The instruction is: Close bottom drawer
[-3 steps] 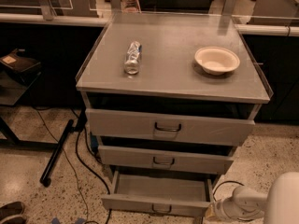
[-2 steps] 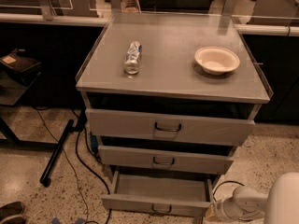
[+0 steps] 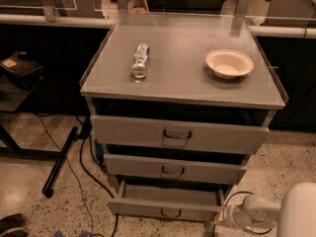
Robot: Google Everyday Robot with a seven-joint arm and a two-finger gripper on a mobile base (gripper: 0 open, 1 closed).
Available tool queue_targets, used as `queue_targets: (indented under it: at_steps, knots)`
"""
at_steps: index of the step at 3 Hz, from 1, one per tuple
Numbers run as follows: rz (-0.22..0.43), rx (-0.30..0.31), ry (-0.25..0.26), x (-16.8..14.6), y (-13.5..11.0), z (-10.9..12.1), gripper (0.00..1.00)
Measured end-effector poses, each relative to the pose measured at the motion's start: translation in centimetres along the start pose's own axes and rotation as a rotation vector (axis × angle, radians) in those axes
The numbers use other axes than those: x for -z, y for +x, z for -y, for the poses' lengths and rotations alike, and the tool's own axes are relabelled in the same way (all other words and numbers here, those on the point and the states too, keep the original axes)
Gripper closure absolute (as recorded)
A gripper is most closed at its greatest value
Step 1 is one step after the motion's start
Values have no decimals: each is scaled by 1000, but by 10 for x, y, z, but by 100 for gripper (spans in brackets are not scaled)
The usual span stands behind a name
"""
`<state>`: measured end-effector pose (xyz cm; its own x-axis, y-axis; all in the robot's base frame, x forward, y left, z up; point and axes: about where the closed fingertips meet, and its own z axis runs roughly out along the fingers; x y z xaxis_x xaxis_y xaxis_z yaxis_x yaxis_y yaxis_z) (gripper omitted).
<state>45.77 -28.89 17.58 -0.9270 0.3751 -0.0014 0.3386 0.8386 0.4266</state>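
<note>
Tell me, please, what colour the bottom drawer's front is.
The bottom drawer is grey, camera view; gripper beside its right corner.

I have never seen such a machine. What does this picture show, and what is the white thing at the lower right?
It is one camera picture, looking down at the front of a cabinet; where the camera sits is not known. The white thing is the robot's arm, ending in a claw beside the right end of the bottom drawer. That drawer stands pulled out; the robot should push it shut. On the cabinet top a plastic bottle lies on its side and a pale bowl stands. I see nothing held in the claw.
</note>
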Motion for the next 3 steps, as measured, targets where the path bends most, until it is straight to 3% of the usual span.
queue_targets:
  at_steps: [1, 2, 3]
  knots:
    - [110, -26, -13, -3, -39, -15, 100]
    - [110, -31, -12, -6, -41, -16, 100]
    - [163, -71, -15, -13, -63, -23, 100]
